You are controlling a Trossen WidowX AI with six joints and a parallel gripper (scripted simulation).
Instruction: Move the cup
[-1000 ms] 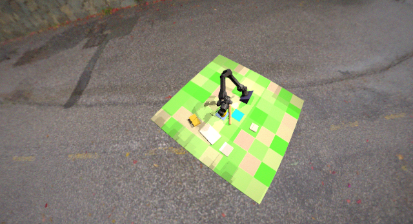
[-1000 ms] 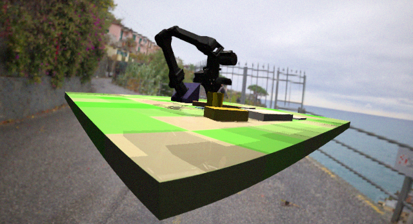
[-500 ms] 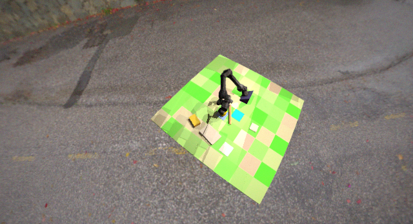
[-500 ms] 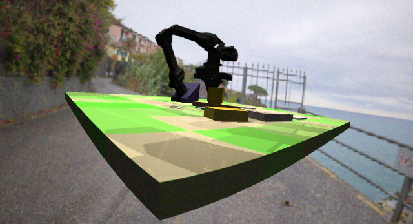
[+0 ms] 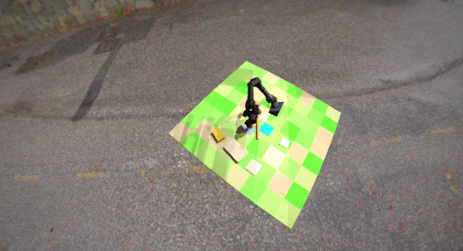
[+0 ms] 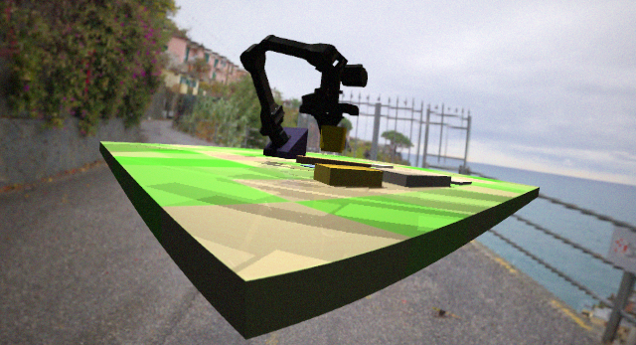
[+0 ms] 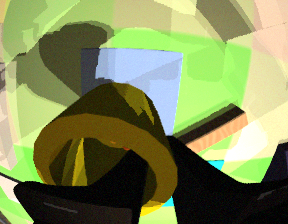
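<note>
Cup (image 5: 252,126) (image 6: 333,138) (image 7: 107,135), yellow, hangs above the pale blue pad (image 5: 249,129) (image 7: 140,75), clasped by its wall in the closed jaws of the gripper (image 5: 250,120) (image 6: 332,117) (image 7: 156,140). Relative to that pad, the wooden strip (image 5: 257,129) (image 6: 333,160) (image 7: 217,131) lies just beside it, with the cyan pad (image 5: 266,129) (image 7: 215,164) beyond the strip. The yellow block (image 5: 218,134) (image 6: 348,176) sits on the pad's opposite side, apart from it. The checkered green-and-tan tabletop (image 5: 296,171) (image 6: 199,186) extends past the pad on every side, its edges well away; paved road (image 5: 108,215) (image 6: 79,236) surrounds it.
</note>
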